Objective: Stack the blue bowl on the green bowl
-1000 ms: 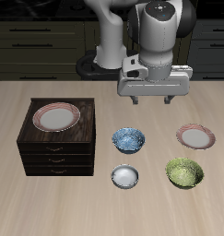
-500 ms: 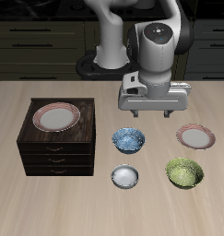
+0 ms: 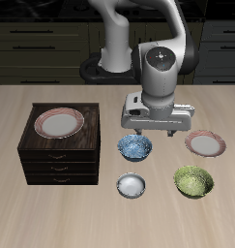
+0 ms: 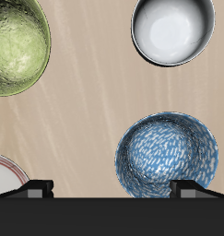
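The blue bowl [image 3: 136, 147] with blue-and-white speckled glaze sits on the table in front of the arm; it also shows in the wrist view [image 4: 169, 157]. The green bowl [image 3: 193, 181], olive yellow-green, sits nearer the table's front edge, beside a small white-grey bowl; it shows in the wrist view too [image 4: 17, 44]. My gripper [image 3: 155, 131] hangs above the table just behind the blue bowl, open and empty. Its two fingertips [image 4: 41, 188] stand wide apart, one close over the blue bowl's rim.
A small white-grey bowl [image 3: 132, 185] sits in front of the blue bowl. A pink-rimmed plate [image 3: 204, 144] lies behind the green bowl. A dark wooden drawer cabinet [image 3: 59, 155] carries another pink-rimmed plate [image 3: 59, 123] on top.
The gripper has moved down and forward toward the blue bowl, staying open. The bowls and plates have not moved.
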### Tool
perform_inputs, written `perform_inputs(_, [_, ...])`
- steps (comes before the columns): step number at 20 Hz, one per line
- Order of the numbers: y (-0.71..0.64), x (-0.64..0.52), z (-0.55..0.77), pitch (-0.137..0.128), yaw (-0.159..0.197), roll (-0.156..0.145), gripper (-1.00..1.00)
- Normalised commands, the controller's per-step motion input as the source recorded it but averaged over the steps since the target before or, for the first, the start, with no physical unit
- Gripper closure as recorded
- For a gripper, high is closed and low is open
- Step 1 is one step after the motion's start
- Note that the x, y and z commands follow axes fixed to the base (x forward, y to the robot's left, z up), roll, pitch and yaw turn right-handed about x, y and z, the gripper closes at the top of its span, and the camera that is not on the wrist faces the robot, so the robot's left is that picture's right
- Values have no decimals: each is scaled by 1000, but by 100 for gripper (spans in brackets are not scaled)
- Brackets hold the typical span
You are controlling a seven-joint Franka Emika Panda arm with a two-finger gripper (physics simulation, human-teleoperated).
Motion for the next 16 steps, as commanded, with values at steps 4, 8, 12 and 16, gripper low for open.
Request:
perform_inputs(4, [-140, -55, -376, 31, -28, -6, -100])
perform_inputs(8, [-8, 2, -159, 8, -11, 0, -100])
perform_inputs(12, [-75, -49, -250, 20, -13, -10, -100])
perform_inputs(16, [94, -82, -240, 26, -5, 17, -100])
